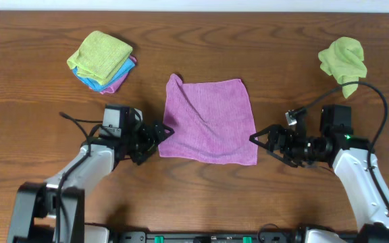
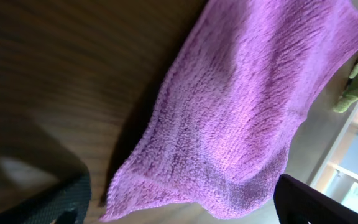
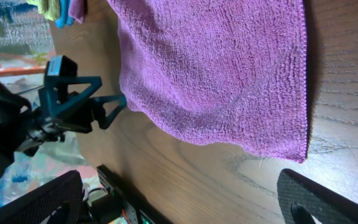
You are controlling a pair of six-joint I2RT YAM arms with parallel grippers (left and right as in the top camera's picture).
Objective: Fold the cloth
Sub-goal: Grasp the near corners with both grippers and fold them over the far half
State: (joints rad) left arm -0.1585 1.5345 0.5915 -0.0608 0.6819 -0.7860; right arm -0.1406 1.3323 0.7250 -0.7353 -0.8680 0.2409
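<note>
Wood-grain table [image 1: 39,94], purple cloth [image 1: 208,121] spread at centre, one arm posted at each near corner.

Nearest the base, the left gripper [image 1: 161,132] is seen with jaws spread wide at the near-left corner, nothing held. The right gripper [image 1: 261,139] is likewise wide apart just beside the near-right corner, empty. Between them the cloth is laid mostly flat, with a ridge noted toward its far-left corner. Fabric is judged light, soft and limp, a napped microfibre. Sag is to be expected once it is lifted, so the two near corners are best pinched at the hem, low against the wood. Farther off, a stack of folded cloths [image 1: 102,61] is noted at far left and a crumpled green cloth [image 1: 343,59] at far right, both well apart from the work.
</note>
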